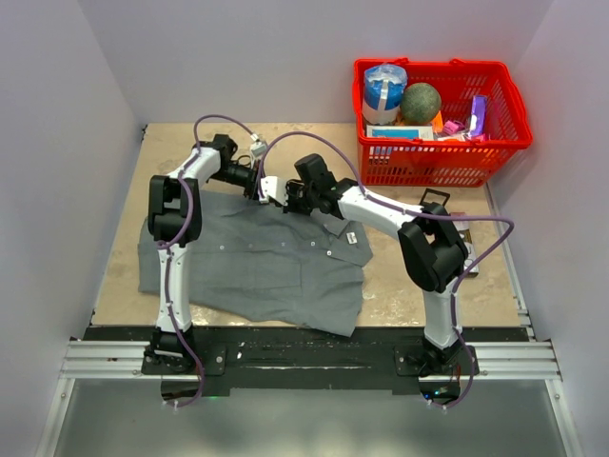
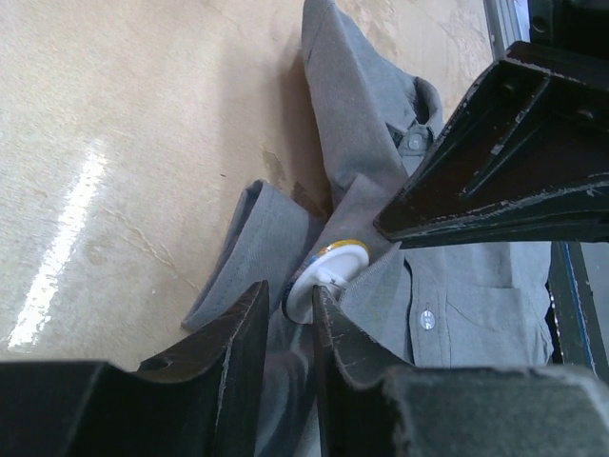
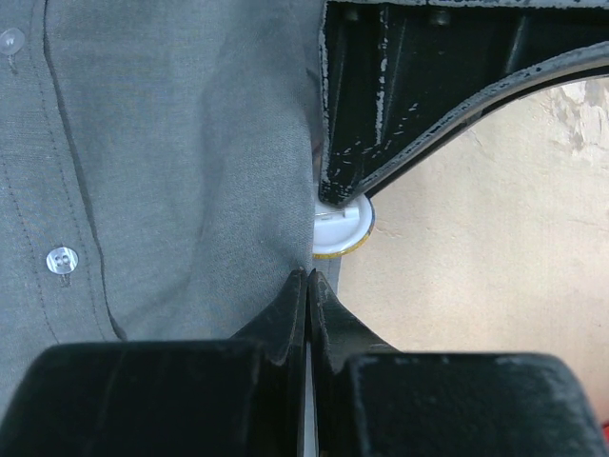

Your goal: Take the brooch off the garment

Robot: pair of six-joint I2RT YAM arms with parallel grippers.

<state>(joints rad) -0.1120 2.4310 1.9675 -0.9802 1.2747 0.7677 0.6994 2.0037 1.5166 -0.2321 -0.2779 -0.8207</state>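
hidden: brooch (image 2: 330, 269) masked by arms from above
brooch: on shirt (image 1: 257, 267) fold, between left pincer (image 2: 290, 305) tips; grip cannot be told
right pincer (image 3: 306, 281): clamped on shirt
basket (image 1: 433, 157): desk (image 1: 400, 295) far right corner, ball (image 1: 421, 101) inside

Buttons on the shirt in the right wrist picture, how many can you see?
2. The upper button sits in the top left corner; the lower button is further down the same strip of the grey shirt. More may hide outside the picture or under folds.
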